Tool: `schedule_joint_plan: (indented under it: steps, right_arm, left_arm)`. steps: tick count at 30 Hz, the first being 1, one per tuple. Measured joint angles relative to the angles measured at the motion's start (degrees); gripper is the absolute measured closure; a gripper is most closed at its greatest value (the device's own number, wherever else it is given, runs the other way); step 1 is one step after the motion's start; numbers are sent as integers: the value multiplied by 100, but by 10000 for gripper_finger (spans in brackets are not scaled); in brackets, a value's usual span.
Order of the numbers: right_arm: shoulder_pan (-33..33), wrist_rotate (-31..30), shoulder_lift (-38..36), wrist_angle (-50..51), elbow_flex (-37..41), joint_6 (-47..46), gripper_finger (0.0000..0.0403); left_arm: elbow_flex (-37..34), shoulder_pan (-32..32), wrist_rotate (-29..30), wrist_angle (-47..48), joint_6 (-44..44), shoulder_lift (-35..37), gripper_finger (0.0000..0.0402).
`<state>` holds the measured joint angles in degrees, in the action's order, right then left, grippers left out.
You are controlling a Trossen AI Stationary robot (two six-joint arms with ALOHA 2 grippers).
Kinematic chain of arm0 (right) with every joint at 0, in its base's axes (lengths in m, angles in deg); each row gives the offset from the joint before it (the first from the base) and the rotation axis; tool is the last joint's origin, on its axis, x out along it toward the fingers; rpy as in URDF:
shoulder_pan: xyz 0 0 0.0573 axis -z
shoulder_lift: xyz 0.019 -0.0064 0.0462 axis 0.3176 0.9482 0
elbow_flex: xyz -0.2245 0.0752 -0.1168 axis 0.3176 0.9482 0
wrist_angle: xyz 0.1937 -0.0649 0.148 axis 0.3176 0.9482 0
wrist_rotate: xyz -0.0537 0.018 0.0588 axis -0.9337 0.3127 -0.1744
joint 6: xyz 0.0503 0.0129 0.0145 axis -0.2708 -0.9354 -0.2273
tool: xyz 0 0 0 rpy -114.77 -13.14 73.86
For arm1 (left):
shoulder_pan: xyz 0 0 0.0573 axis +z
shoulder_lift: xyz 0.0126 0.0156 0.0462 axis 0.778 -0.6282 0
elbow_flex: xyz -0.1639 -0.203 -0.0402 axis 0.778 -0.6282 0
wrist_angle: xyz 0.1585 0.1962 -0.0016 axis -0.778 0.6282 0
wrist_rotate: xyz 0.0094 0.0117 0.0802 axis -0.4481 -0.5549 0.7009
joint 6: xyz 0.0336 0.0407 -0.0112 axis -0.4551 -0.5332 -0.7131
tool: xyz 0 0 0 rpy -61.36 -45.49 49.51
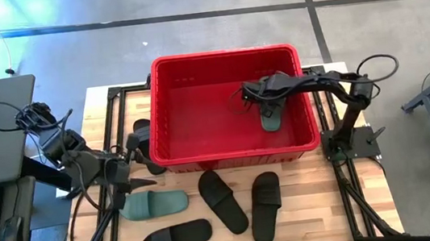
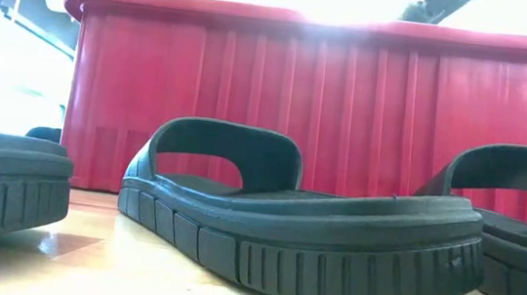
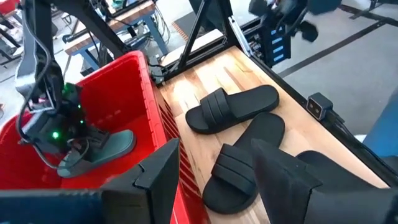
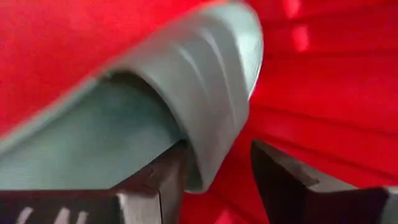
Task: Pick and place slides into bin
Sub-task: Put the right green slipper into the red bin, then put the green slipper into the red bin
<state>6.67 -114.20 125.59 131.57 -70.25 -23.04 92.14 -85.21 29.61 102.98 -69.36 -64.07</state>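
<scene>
From above, the right pincer (image 1: 266,108) is reaching into the red bin (image 1: 167,114), hanging over a green slide (image 1: 271,118) lying on the bin's floor at its right. The left pincer (image 1: 133,172) is waiting partly open left of the bin, beside a second green slide (image 1: 154,204); three black slides (image 1: 223,201) are lying on the surface (image 1: 313,198) near the bin.

Low down, a black slide (image 2: 304,232) is sitting before the bin wall (image 2: 345,117).

The left wrist view is showing three black slides (image 3: 233,109).

In the right wrist view, the fingers (image 4: 155,186) are standing apart around the green strap (image 4: 199,81), one finger touching it.

Green slides (image 1: 153,204): two. Black slides (image 1: 223,201): four. Red bin (image 1: 172,154): one.
</scene>
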Motion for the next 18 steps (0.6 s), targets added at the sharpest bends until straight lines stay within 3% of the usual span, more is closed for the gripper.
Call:
schedule_joint_plan:
  steps: [6,10,14,18]
  right_arm:
    - [-341,505,-362,465,-674,-485,262]
    - [-575,1325,-574,384,-1178,-1025,269]
    - [-792,2393,-625,355,-1730,-1046,265]
    - [-1085,3022,-629,105,-2255,-771,258]
  left_arm:
    - [0,0,44,65,428,-181,218]
    - [0,0,-4,395,1682,-403,218]
    - [0,-2,-852,724,3189,-728,218]
    - [0,-5,-1655,907,4206,-1141,218]
